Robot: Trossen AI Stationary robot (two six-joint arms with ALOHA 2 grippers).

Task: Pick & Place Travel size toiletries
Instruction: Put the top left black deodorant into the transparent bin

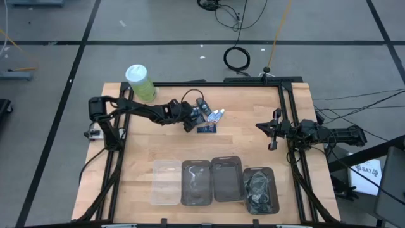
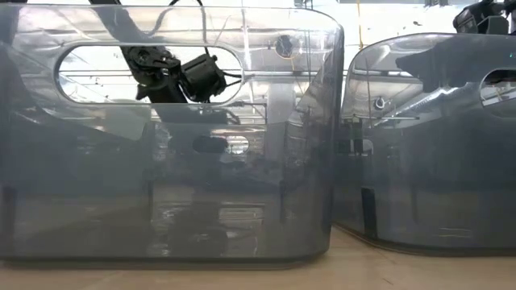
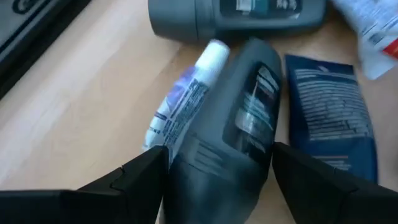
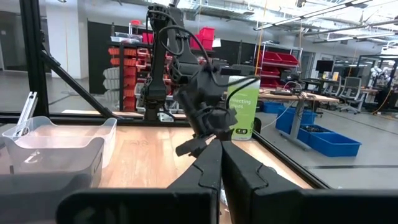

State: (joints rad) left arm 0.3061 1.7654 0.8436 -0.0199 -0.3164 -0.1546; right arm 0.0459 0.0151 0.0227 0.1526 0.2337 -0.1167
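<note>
Several toiletries (image 1: 211,118) lie far-centre on bench (image 1: 253,145), left claw (image 1: 190,121) at cluster's left edge. Left wrist view: fingers (image 3: 134,177) spread, dark grey tube (image 3: 239,134) between them, white tube (image 3: 183,106) beside. Right claw (image 4: 221,163) pressed together, bench's right edge.

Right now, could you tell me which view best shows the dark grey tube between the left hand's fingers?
The left wrist view: the dark grey tube fills it. The high view shows only a speck beneath the left hand; the other views hide it.
</note>
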